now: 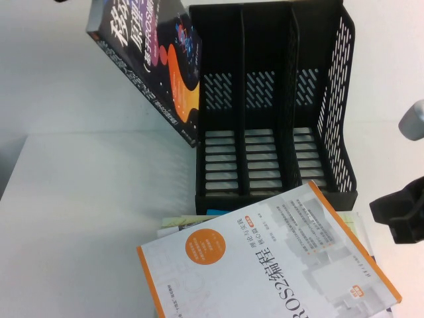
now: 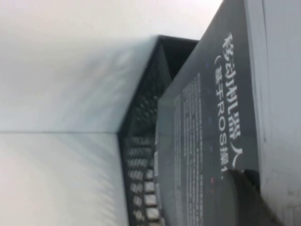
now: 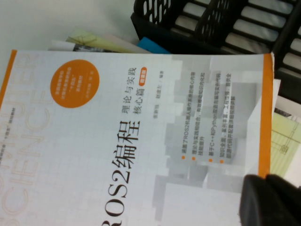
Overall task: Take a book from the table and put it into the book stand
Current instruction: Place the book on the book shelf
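The dark navy book (image 1: pixel 149 59) with white Chinese title and orange blob hangs tilted in the air at the back left, its lower corner against the left wall of the black book stand (image 1: pixel 265 99). The left gripper is outside the high view. In the left wrist view it (image 2: pixel 244 176) is shut on the book (image 2: pixel 207 141), one dark finger (image 2: pixel 235 200) lying on the cover, with the stand (image 2: pixel 141 141) beside it. The three slots are empty. The right gripper (image 1: pixel 397 212) hovers shut at the right edge, above the white book's corner (image 3: pixel 273 197).
A white book with orange border (image 1: pixel 278 265) lies on the white table (image 1: pixel 79 218) in front of the stand, on top of loose papers and a blue item (image 1: pixel 212 212). It fills the right wrist view (image 3: pixel 117 141). A grey object (image 1: pixel 414 119) shows at the right edge.
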`<state>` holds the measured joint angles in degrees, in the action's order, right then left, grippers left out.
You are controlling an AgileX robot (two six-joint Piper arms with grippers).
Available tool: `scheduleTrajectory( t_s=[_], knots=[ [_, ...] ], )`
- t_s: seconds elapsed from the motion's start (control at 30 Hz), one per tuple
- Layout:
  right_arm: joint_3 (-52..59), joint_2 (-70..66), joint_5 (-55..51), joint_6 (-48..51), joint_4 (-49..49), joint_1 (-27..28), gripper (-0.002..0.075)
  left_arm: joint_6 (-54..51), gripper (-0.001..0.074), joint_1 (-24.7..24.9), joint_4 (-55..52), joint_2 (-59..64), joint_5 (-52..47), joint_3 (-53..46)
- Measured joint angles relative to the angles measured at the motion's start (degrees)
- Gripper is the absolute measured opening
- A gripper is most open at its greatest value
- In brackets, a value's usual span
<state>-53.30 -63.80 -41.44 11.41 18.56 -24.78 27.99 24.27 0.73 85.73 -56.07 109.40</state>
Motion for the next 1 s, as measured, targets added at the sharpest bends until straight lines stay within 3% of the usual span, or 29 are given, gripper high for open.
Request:
scheduleTrajectory(
  t_s=[0.13, 0.3, 0.83, 1.0],
  knots=[
    [0.0, 0.0, -0.2, -0.1, -0.6, 0.0, -0.0003, 3.1, 0.0111, 3.2, -6.3, 6.3, -1.4, 6.9],
    [0.0, 0.0, -1.1, -0.1, -1.2, 0.0, -0.0003, 4.1, 0.0111, 4.2, -5.2, 12.2, -1.4, 12.7],
    [0.0, 0.0, -2.3, -1.0, -2.3, 0.0, -0.0003, 3.4, 0.0111, 4.4, -5.5, 17.2, -1.1, 14.1],
    [0.0, 0.0, -1.5, -1.1, -2.9, 0.0, -0.0003, 1.6, 0.0111, 8.4, -2.9, 18.3, 0.4, 14.2]
  ],
)
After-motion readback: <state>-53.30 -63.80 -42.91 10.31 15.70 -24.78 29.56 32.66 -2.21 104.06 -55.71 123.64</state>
